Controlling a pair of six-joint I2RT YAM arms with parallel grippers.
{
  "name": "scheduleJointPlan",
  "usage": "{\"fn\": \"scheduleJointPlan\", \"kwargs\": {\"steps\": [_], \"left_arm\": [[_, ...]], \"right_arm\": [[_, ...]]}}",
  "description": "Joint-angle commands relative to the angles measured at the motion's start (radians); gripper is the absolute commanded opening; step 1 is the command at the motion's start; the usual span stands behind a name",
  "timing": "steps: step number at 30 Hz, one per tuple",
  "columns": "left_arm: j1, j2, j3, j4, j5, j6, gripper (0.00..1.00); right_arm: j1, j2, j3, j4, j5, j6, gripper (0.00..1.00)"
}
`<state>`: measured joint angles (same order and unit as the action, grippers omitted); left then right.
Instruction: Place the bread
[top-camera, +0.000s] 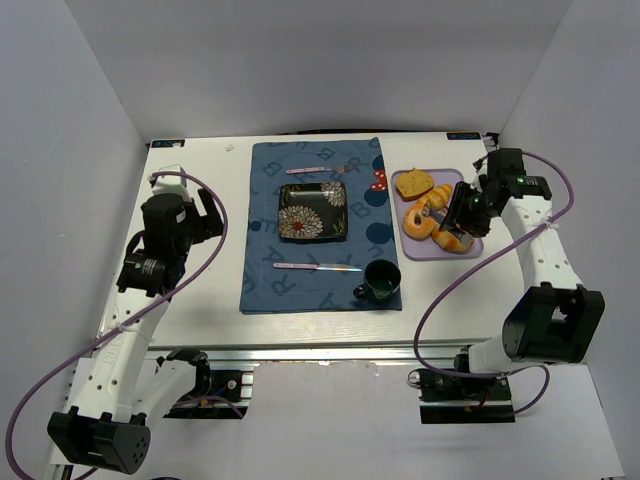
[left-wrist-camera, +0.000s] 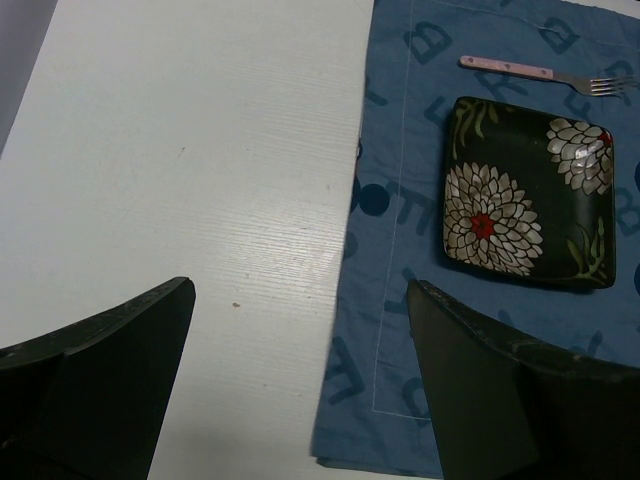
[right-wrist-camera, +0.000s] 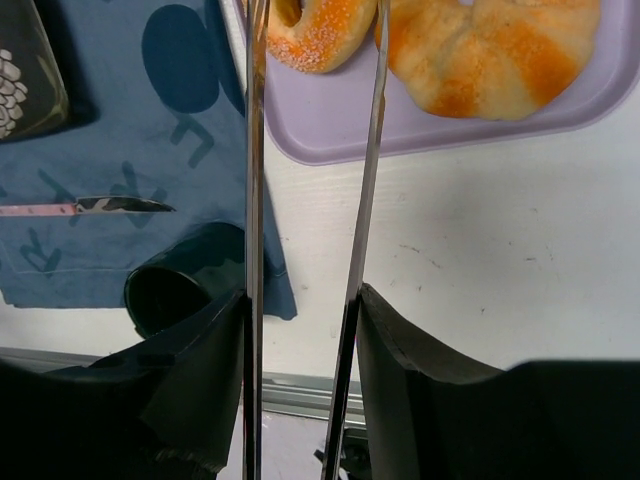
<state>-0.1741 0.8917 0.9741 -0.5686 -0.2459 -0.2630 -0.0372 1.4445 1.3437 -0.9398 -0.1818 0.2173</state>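
A purple tray (top-camera: 415, 252) at the right holds a toast slice (top-camera: 413, 184), a sugared doughnut (top-camera: 418, 222) and a croissant (top-camera: 452, 240). A black floral plate (top-camera: 313, 211) lies empty on the blue placemat (top-camera: 262, 280). My right gripper (top-camera: 462, 212) is shut on metal tongs (right-wrist-camera: 254, 200), whose two arms reach out over the tray (right-wrist-camera: 400, 125) toward the doughnut (right-wrist-camera: 320, 35) and croissant (right-wrist-camera: 490, 50); the tong tips are out of view. My left gripper (top-camera: 205, 215) is open and empty over the bare table, left of the placemat (left-wrist-camera: 400, 330) and plate (left-wrist-camera: 528, 205).
A pink-handled fork (top-camera: 325, 169) lies behind the plate and a pink-handled knife (top-camera: 318, 266) in front of it. A dark cup (top-camera: 381, 280) stands at the placemat's near right corner, close to the tray. White walls enclose the table on three sides.
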Motion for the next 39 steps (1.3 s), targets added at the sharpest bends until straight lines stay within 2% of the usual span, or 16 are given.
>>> {"fn": "scheduleJointPlan", "kwargs": {"steps": [1,14,17,18,20,24,30,35,39], "left_arm": [[-0.005,-0.005,0.012,-0.004,0.005,0.007,0.98],[-0.005,0.003,0.017,-0.020,-0.001,0.011,0.98],[-0.005,0.003,0.014,-0.019,-0.001,0.010,0.98],[-0.005,0.003,0.014,-0.017,-0.001,0.010,0.98],[-0.005,0.004,0.014,-0.017,-0.001,0.010,0.98],[-0.005,0.006,0.012,-0.016,-0.003,0.010,0.98],[-0.005,0.010,0.005,-0.013,0.002,0.010,0.98],[-0.004,0.016,0.000,0.006,0.020,0.005,0.98],[-0.004,0.015,0.000,0.009,0.022,0.007,0.98]], "right_arm": [[0.005,0.014,-0.023,0.064,-0.013,-0.039,0.50],[0.014,0.096,-0.067,0.134,-0.010,-0.055,0.50],[0.014,0.097,-0.064,0.134,-0.019,-0.055,0.40],[0.014,0.097,-0.061,0.133,-0.019,-0.056,0.33],[0.014,0.093,-0.052,0.119,-0.021,-0.052,0.30],[0.014,0.054,0.026,0.078,-0.008,-0.030,0.26],[0.026,0.028,0.205,-0.028,-0.033,0.016,0.26],[0.176,0.088,0.371,-0.044,-0.077,0.079,0.26],[0.334,0.218,0.465,0.031,-0.085,0.166,0.28]]}}
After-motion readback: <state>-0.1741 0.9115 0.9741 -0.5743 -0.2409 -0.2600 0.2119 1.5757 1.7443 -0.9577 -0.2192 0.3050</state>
